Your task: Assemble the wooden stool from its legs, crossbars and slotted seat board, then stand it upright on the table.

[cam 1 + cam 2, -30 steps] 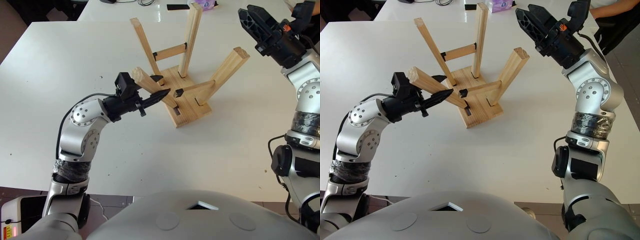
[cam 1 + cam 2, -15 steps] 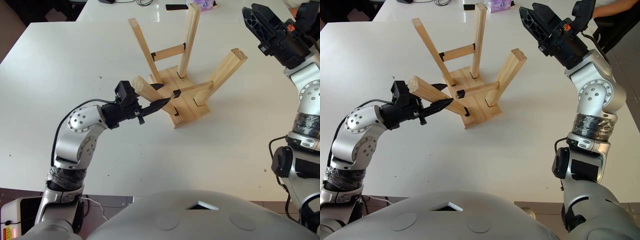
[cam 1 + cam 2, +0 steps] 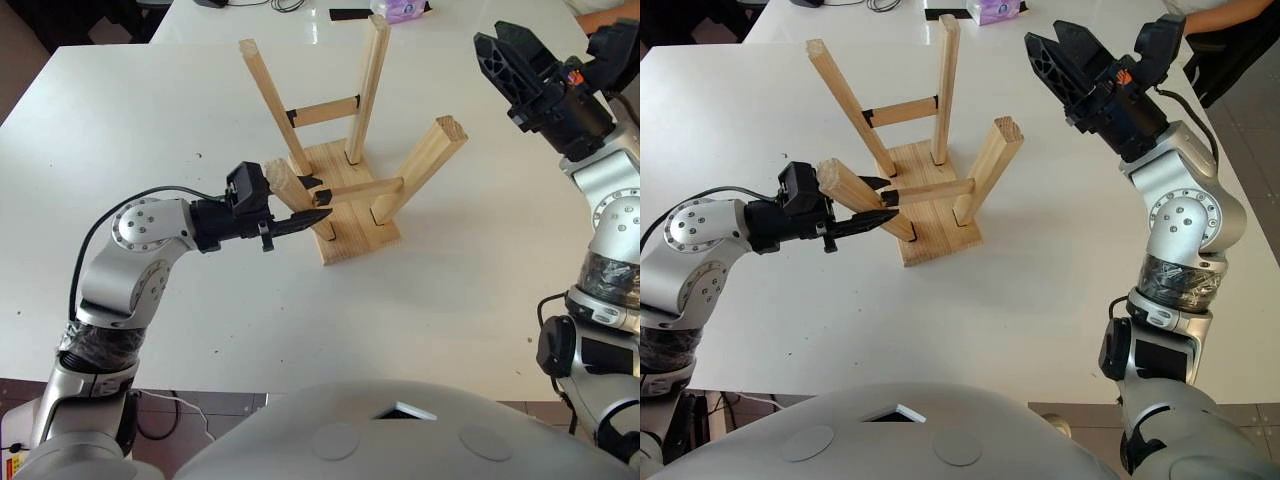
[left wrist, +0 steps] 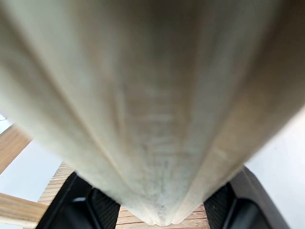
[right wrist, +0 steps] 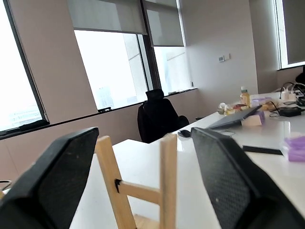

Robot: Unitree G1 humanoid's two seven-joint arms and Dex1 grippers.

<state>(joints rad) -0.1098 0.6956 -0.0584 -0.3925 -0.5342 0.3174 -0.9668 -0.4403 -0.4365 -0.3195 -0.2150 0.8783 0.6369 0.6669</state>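
Observation:
The wooden stool stands upside down on the white table, its seat board [image 3: 348, 243] flat on the surface and four legs pointing up. Crossbars [image 3: 322, 110] join the legs in pairs. My left gripper [image 3: 310, 203] is shut on the near-left leg [image 3: 281, 181], well above where it meets the board. In the left wrist view that leg [image 4: 157, 119] runs between the black fingers [image 4: 78, 210]. My right gripper [image 3: 1108, 50] hangs open in the air to the right of the stool, touching nothing. Its fingers [image 5: 52, 181] stand wide apart.
The white table [image 3: 150, 110] has free room to the left, right and front of the stool. A second table behind carries a black phone [image 3: 350, 14] and a purple pack [image 3: 405, 8]. The near table edge runs just in front of my arms.
My left gripper, holding the near-left leg, has drawn the stool to the left and turned it slightly. The right gripper has stayed raised and open, shifting a little.

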